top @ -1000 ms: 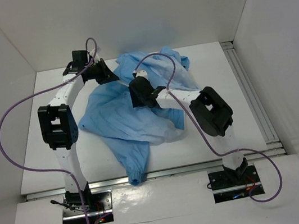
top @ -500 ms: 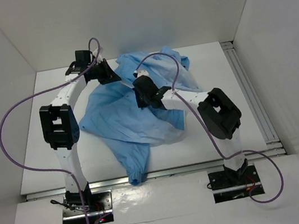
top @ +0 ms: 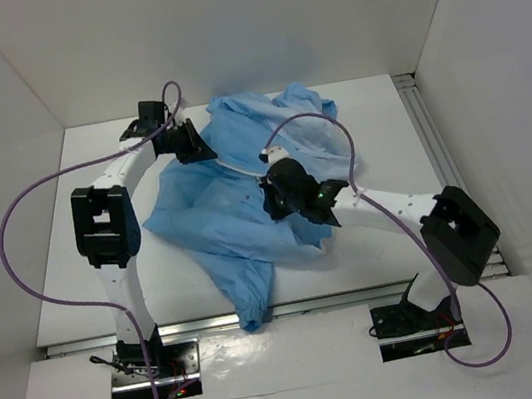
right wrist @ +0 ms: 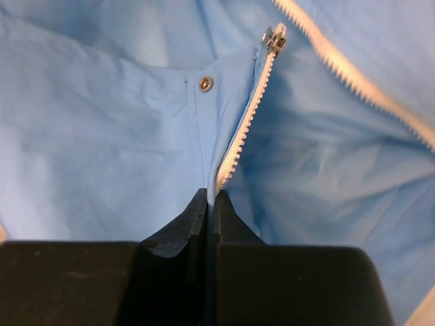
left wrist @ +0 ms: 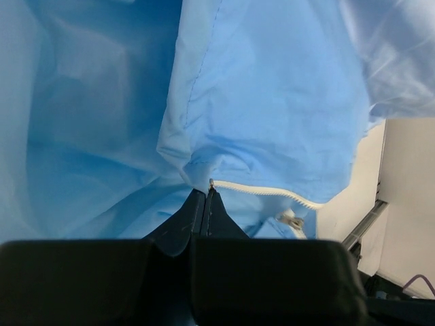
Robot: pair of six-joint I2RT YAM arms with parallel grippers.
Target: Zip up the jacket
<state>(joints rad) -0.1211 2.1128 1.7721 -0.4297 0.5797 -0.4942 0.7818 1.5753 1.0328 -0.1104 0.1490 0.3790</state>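
Note:
The light sky-blue jacket [top: 246, 198] lies crumpled across the middle of the white table, one sleeve hanging over the near edge. My left gripper [top: 199, 147] is at the jacket's far left part, shut on the jacket's edge at the end of a white zipper strip [left wrist: 265, 192]; a metal zipper slider [left wrist: 293, 221] shows just beyond. My right gripper [top: 281, 197] is over the jacket's middle, shut on the white zipper edging [right wrist: 241, 139]. That edging runs away to a metal zipper end [right wrist: 274, 39]. A small snap [right wrist: 204, 83] sits beside it.
White enclosure walls stand on the left, back and right. A metal rail [top: 442, 161] runs along the table's right side and another along the near edge. Purple cables loop above both arms. Bare table lies left and right of the jacket.
My right arm has swung toward me and to the right, pulling the zipper edging and the jacket's middle with it. The jacket's hanging sleeve has shifted slightly right. My left gripper moved slightly nearer.

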